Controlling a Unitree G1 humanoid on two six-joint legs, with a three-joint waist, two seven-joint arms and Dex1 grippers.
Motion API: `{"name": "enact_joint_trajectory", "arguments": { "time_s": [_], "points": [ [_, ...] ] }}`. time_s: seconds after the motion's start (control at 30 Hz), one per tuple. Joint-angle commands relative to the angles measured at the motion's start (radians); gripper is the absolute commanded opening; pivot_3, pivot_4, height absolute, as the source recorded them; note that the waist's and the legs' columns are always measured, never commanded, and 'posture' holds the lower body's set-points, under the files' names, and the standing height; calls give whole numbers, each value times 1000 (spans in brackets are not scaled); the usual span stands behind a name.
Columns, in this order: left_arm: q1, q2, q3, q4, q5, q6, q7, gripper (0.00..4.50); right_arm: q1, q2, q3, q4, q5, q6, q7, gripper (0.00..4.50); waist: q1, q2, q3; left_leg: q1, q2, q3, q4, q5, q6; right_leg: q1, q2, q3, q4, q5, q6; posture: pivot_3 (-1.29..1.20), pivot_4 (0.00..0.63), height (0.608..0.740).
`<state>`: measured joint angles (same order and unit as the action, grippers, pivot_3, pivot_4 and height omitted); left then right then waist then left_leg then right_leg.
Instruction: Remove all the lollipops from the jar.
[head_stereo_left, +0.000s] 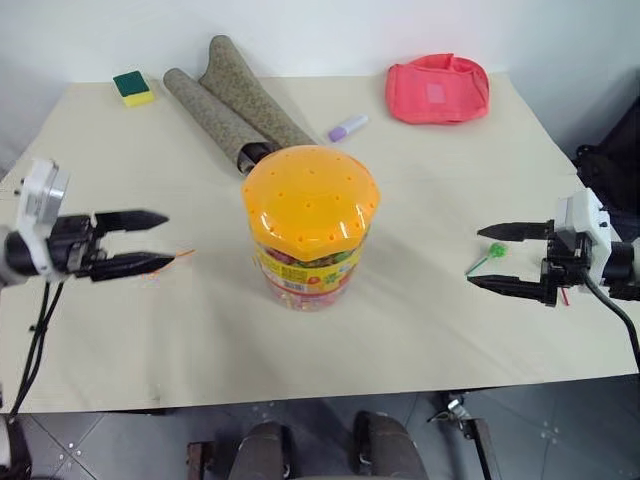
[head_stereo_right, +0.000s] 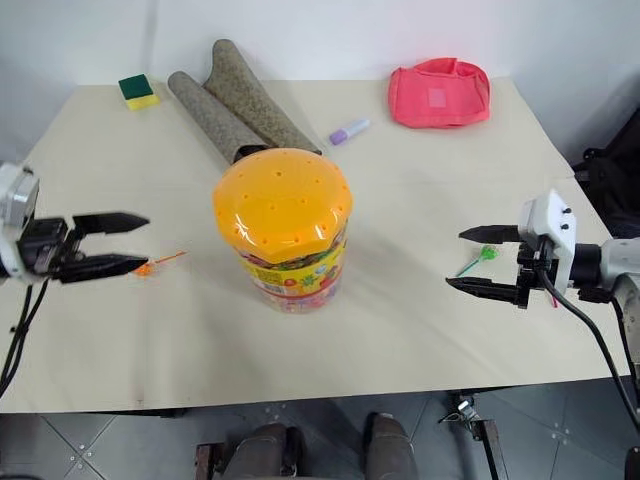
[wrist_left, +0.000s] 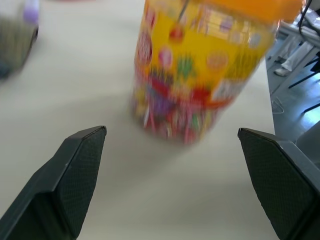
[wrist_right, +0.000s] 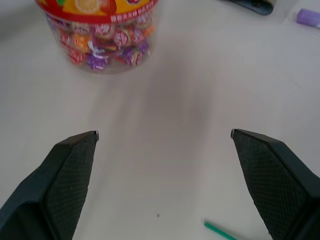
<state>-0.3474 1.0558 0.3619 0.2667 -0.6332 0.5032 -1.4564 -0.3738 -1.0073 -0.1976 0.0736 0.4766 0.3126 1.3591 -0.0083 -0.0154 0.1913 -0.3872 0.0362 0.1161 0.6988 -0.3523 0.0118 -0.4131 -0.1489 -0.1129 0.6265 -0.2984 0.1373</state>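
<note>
The jar (head_stereo_left: 308, 270), a clear tub with a yellow-red label and its orange holed lid (head_stereo_left: 310, 200) on, stands upright mid-table. Several wrapped lollipops (wrist_right: 107, 47) fill its bottom. To its left my left gripper (head_stereo_left: 170, 238) hovers open and empty, pointing at the jar (wrist_left: 200, 75). An orange lollipop (head_stereo_right: 150, 266) lies on the table just past its fingertips. On the jar's right, my right gripper (head_stereo_left: 475, 256) is open and empty too, aimed at the jar. A green lollipop (head_stereo_left: 495, 251) lies on the table between its fingers, and its stick (wrist_right: 220, 231) shows in the right wrist view.
Two grey rolled mats (head_stereo_left: 235, 100) lie behind the jar. A lilac tube (head_stereo_left: 348, 127) sits beside them. A pink pouch (head_stereo_left: 437, 88) is at the back right and a green-yellow sponge (head_stereo_left: 133, 87) at the back left. The table's front edge (head_stereo_left: 320, 395) runs close below the jar.
</note>
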Motion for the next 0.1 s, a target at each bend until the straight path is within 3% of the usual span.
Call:
{"name": "enact_joint_trajectory", "arguments": {
  "time_s": [0.03, 0.1],
  "points": [
    [66, 27, 98, -40, -12, -33, -15, 4500, -11, -1, -7, 11, -2, -40, 25, 4449, 2, 0, 0, 0, 0, 0, 0, 0, 0, 0, 0, 0, 0, 0, 0, 0, 150, 740],
    [110, 26, 126, -60, -23, -28, -23, 4500, -5, 7, -4, 8, -3, -46, 22, 4449, 4, 0, 0, 0, 0, 0, 1, 0, 0, 0, 0, 0, 0, 0, 0, 0, 150, 740]
  ]
}}
